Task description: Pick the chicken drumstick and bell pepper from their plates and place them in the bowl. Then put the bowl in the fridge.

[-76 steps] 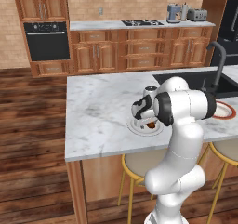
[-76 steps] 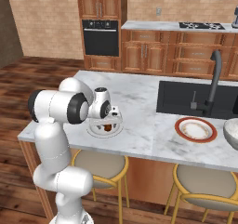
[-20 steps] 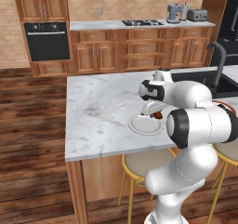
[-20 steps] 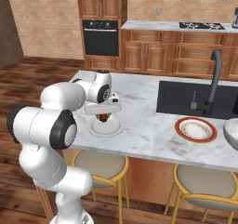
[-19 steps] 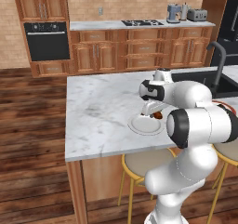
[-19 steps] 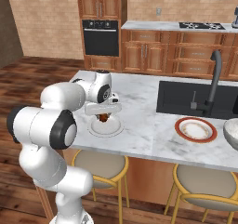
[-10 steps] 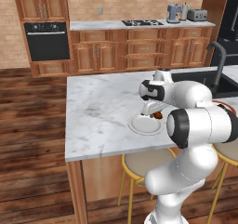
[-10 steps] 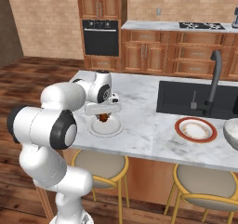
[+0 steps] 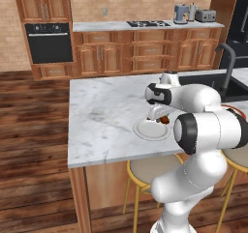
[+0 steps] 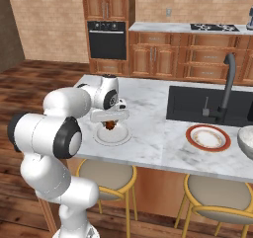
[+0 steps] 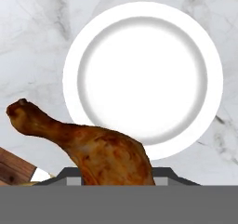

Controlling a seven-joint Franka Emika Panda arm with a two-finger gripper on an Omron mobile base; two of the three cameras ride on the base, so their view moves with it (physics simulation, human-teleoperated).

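A: A white robot arm leans over a marble island counter (image 9: 101, 116) in a wood-panelled kitchen; its gripper (image 10: 109, 121) hangs just above a plain white plate (image 11: 142, 76). What is the gripper doing?

B: It is clamped on the chicken drumstick (image 11: 88, 146); in the hand view the thick end of the meat sits between the finger tips at the bottom of the frame, and the thin bone end points off to the left; the drumstick is lifted clear of the plate, whose face shows bare and white below it.

A: And from the sides?

B: In the left base view the brown piece (image 9: 164, 120) shows under the hand, over the far right edge of the plate (image 9: 147, 130); in the right base view it hangs (image 10: 109, 125) over the far edge of the same plate (image 10: 113, 136), which lies near the front edge of the counter.

A: Where are the other pieces?

B: A second plate with an orange-red rim (image 10: 208, 137) lies well to the right along the counter, in front of the dark sink (image 10: 195, 102) and its curved black tap (image 10: 226, 86); a pale bowl (image 10: 245, 140) shows at the right edge, cut by the frame; what lies on the rimmed plate is too small to tell.

A: The background?

B: A black wall oven (image 9: 50, 42) set among wooden cabinets; a hob (image 9: 147, 23) on the rear counter; yellow-framed stools (image 10: 106, 177) tucked under the island.
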